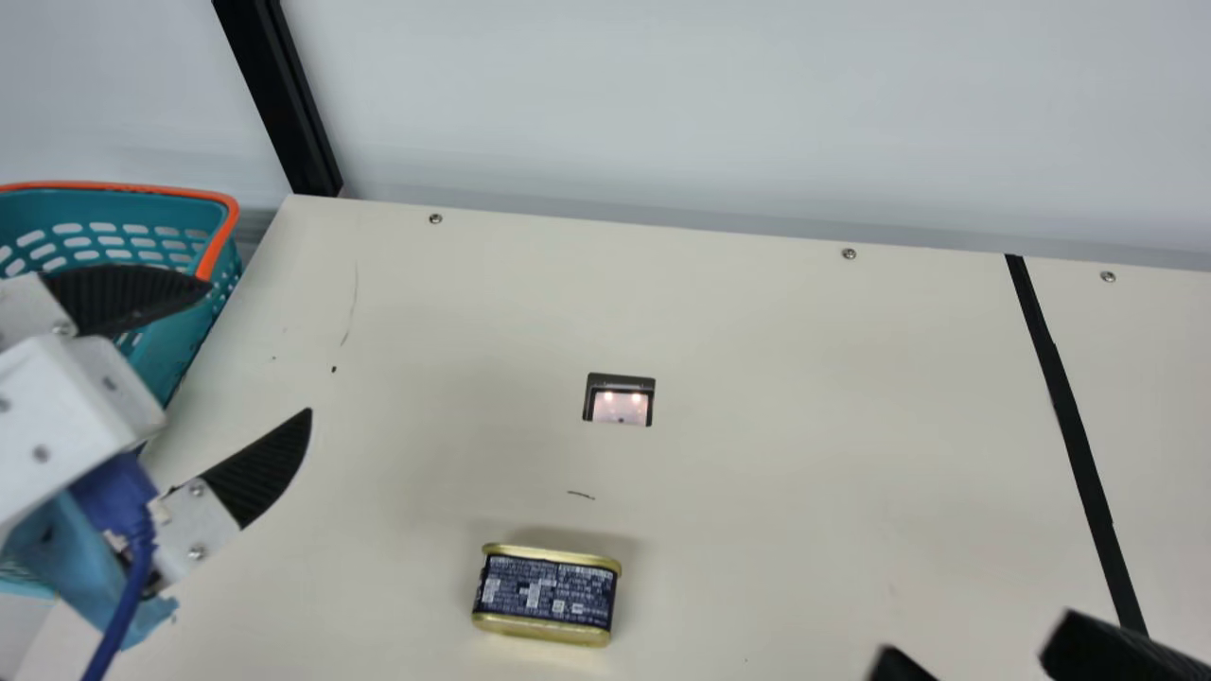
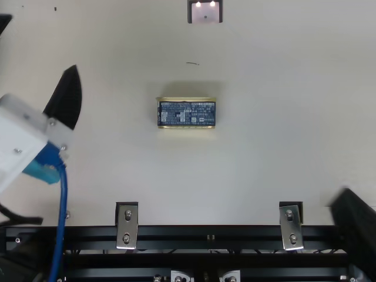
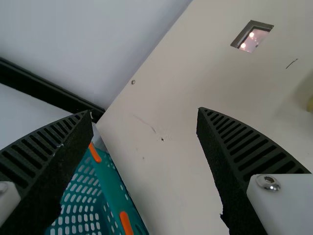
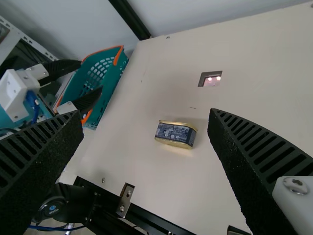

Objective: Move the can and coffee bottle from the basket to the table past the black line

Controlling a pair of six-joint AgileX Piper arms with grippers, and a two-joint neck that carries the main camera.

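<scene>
On the cream counter, short of the straight black line, straddle the squat gold-rimmed metal can squarely with the right black ribbed gripper, spread wide; squeeze gently rim to rim, lift level, release only past the line. Hold the left black ribbed gripper, also wide, near the teal plastic basket. Can: lying on its side, corners rounded, dark-blue printed label upward, likely slippery.

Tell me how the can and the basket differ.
The can is much smaller than the basket. The can's sides look solid; the basket's are full of holes. The can is dark blue and gold, the basket teal and orange. Both have edges coloured unlike their sides.
</scene>
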